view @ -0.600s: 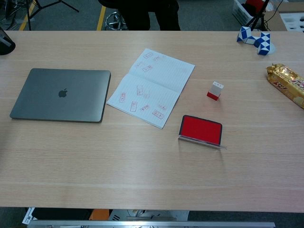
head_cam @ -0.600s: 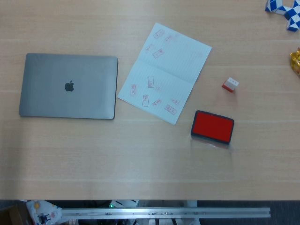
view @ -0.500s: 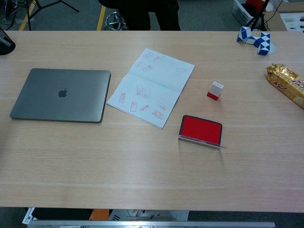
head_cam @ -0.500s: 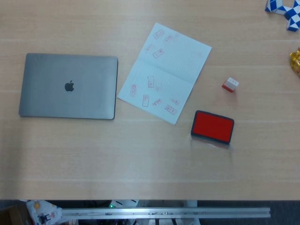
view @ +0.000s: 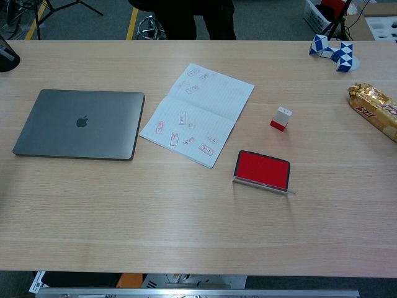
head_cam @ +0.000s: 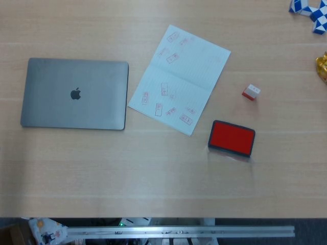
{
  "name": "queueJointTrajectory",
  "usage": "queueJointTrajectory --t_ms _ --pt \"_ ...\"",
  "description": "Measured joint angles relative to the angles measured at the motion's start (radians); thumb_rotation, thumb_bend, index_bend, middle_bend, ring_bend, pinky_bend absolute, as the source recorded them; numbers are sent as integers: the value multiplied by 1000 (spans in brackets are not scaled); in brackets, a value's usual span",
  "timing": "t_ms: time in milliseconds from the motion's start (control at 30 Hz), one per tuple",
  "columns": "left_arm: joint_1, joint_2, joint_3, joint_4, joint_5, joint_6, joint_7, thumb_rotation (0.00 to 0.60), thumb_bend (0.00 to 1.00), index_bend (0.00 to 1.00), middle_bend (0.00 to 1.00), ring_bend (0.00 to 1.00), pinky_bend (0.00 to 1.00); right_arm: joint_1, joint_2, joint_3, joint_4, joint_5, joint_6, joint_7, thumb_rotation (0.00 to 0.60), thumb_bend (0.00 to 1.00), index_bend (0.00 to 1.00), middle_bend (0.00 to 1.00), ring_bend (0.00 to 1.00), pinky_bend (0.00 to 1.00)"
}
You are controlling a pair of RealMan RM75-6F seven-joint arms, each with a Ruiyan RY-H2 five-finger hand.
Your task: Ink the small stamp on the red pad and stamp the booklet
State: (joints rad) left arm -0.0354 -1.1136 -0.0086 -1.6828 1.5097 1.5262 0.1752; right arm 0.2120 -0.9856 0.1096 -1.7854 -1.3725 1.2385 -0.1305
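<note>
Hand states cannot be told; small blocky stamp (head_cam: 251,92) stands beside rectangular red pad (head_cam: 231,138) and papery booklet (head_cam: 179,79).

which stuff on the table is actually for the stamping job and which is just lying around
For the job:
small stamp, standing beyond the pad
red ink pad, open
booklet, open, already bearing red stamp marks

Lying about:
closed laptop
blue and white twist puzzle
gold snack packet

Neither hand is in view.

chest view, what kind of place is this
Probably an office or lab: a wide wooden table holds a closed laptop; past its far edge show a swivel chair base and a tripod leg.
</note>
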Motion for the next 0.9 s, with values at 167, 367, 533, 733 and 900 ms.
queueJointTrajectory --t_ms 167,367,533,733,900 --pt "4 3 2 0 -4 -2 -6 600 203 168 240 246 149 71 -23 29 -29 66 -65 -106 600 287 553 477 383 505" --pt "3 8 5 -3 -4 -10 -5 600 203 168 240 246 149 155 -112 49 -20 160 -131 -239 600 181 496 425 333 469" --pt "-3 6 6 -8 3 -18 8 600 203 168 240 246 149 217 -197 54 23 226 -176 -323 600 157 488 409 311 420" --pt "-10 4 10 -13 4 -34 21 600 202 168 240 246 149 295 -281 57 95 321 -244 -392 600 156 487 402 304 405" --pt "-11 4 10 -15 4 -35 24 600 203 168 240 246 149 363 -343 55 169 399 -296 -463 600 156 488 402 304 403"
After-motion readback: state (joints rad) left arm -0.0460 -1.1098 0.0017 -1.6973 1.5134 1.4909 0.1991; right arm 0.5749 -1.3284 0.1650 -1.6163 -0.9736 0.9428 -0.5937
